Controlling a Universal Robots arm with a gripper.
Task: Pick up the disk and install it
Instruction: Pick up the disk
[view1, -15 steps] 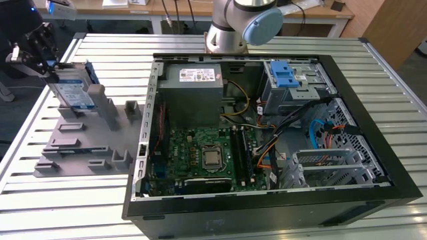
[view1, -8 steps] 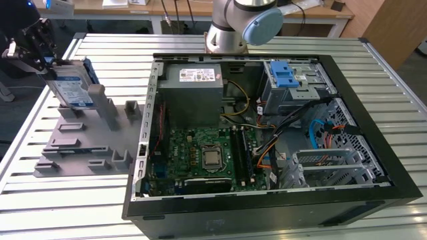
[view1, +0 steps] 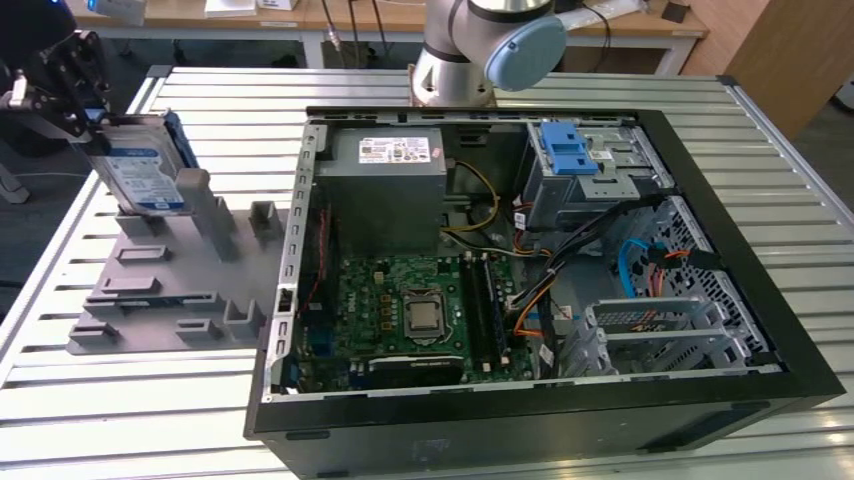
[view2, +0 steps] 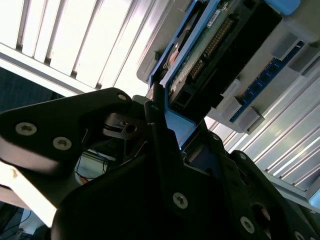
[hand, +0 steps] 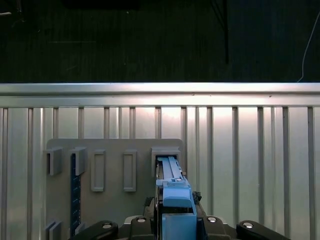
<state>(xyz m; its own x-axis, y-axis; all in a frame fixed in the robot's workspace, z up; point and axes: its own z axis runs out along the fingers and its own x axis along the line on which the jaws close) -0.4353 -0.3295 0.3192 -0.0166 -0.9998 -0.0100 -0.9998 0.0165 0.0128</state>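
Note:
The disk (view1: 142, 170) stands on edge at the far corner of a grey holder plate (view1: 160, 290), at the exterior view's left, its blue-and-white label facing outward. My gripper (view1: 96, 122) comes from above and is shut on the disk's upper end. In the first wrist view the disk's blue side rail (hand: 172, 192) runs from between the gripper (hand: 175, 222) down to a slot in the holder plate (hand: 115, 150). In the second wrist view the black fingers (view2: 156, 120) press against the disk (view2: 210, 50), whose circuit-board side and blue rails show.
An open black computer case (view1: 747, 300) lies flat on the slatted metal table (view1: 214, 90), to the exterior view's right of the holder. Inside are a silver cage with a blue latch (view1: 577, 160), a grey power-supply box (view1: 387, 160) and the green motherboard (view1: 414, 310). The arm's base (view1: 467, 50) stands behind the case.

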